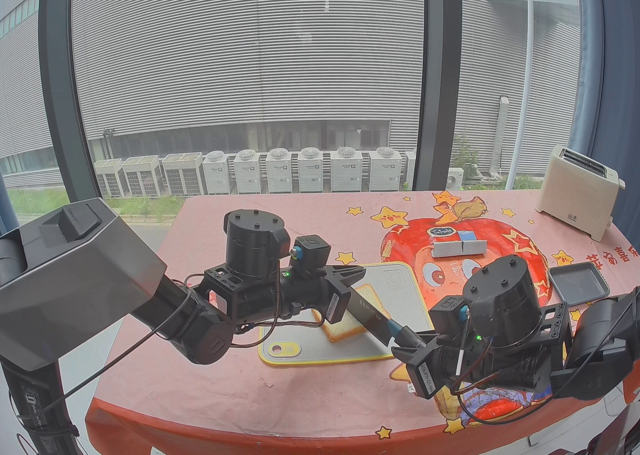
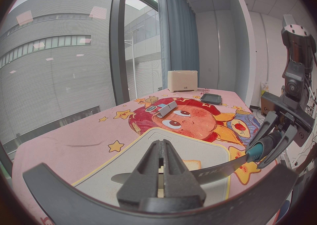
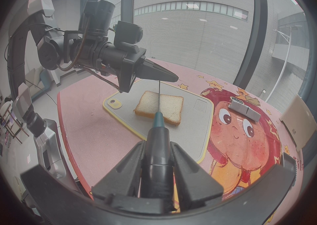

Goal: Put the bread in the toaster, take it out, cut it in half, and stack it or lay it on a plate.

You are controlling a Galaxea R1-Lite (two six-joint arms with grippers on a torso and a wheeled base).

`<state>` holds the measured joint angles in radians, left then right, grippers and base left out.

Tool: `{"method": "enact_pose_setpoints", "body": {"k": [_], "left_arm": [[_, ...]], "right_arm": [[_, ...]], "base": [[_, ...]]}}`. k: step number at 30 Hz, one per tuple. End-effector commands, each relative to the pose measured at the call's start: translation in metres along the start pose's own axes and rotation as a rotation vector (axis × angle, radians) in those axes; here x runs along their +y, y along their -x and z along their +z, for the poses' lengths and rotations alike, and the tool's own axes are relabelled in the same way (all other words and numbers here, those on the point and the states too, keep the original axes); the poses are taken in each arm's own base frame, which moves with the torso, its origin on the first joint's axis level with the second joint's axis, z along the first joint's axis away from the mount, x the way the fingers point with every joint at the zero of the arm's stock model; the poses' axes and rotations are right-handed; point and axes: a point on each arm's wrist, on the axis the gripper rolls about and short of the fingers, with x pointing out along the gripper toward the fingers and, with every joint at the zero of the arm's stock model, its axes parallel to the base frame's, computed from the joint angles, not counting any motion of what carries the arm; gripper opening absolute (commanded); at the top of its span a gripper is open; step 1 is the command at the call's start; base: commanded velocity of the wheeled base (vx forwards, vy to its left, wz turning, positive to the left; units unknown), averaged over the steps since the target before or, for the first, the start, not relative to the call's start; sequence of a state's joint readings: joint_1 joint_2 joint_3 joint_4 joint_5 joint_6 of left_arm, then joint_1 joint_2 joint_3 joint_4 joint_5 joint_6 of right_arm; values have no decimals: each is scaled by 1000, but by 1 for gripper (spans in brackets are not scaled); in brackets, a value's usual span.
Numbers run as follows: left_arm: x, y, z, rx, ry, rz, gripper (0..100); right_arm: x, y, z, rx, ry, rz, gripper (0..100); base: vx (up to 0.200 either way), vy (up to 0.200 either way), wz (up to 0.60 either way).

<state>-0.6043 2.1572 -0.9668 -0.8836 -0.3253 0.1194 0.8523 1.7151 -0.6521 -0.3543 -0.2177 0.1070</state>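
Observation:
A slice of bread (image 1: 345, 326) lies flat on the pale, yellow-rimmed cutting board (image 1: 400, 286) at the table's middle. My right gripper (image 1: 412, 347) is shut on the black handle of a knife (image 1: 375, 319), whose blade reaches left across the slice; the right wrist view shows the blade (image 3: 158, 95) edge-on over the middle of the bread (image 3: 159, 105). My left gripper (image 1: 359, 271) is shut with nothing in it, just above the far side of the slice and next to the blade. The cream toaster (image 1: 579, 191) stands at the far right corner.
A dark square plate (image 1: 579, 283) lies right of the board, in front of the toaster. A grey knife holder (image 1: 459, 247) sits on the cartoon-print cloth behind the board. Bare cloth lies left of the board, up to the table's front edge.

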Motion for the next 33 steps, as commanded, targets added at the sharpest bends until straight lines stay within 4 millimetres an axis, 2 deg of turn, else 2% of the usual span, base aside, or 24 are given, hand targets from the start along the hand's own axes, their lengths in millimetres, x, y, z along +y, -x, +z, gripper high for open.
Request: {"method": "enact_pose_setpoints", "body": {"k": [1,14,20,27,33], "left_arm": [[0,0,-2,7,2,-1,0],[0,-1,-1,3,2,0,0],[0,-1,-7,20,9,1,0],[0,-1,1,-4,9,2,0],[0,-1,-1,0,29,2,0]], "right_arm": [[0,1,1,-5,-1,1,0],[1,1,-3,12,6,3,0],[-1,4,2,-14,-3,0,0],[1,2,-3,13,8,3,0],[1,3,-1,1,3,2,0]], "base": [[0,0,0],[0,0,0],[0,0,0],[0,0,0],[0,0,0]]}}
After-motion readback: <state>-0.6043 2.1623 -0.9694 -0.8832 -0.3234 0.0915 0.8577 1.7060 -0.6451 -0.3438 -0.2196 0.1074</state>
